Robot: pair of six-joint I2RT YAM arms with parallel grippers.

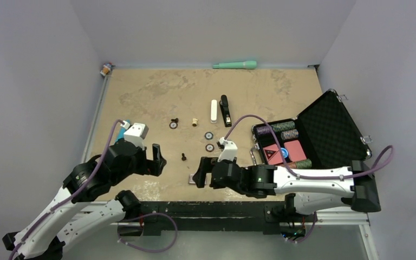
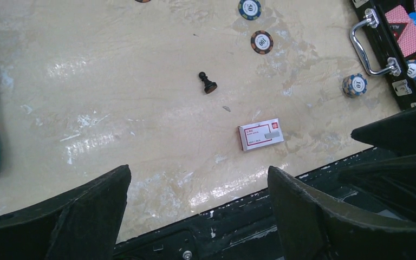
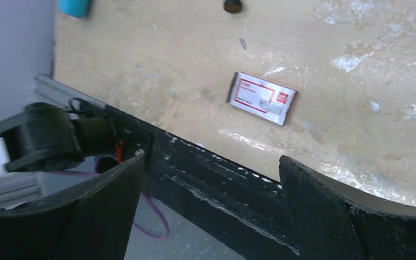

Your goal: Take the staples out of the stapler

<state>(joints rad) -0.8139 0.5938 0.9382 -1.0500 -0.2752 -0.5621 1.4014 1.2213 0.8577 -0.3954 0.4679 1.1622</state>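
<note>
One open case (image 1: 330, 127) holds chips (image 1: 281, 128), cards (image 1: 294, 149); stapler (image 1: 226, 111) outside.

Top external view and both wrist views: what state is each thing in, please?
stapler, lying flat, held by nothing; open or closed too small to tell.
case, open, lid raised.
small red-and-white box, closed, lying flat.
left end effector, open, empty.
right end effector, open, empty.

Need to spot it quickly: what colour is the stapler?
The stapler is black; top external view shows it best.
</note>
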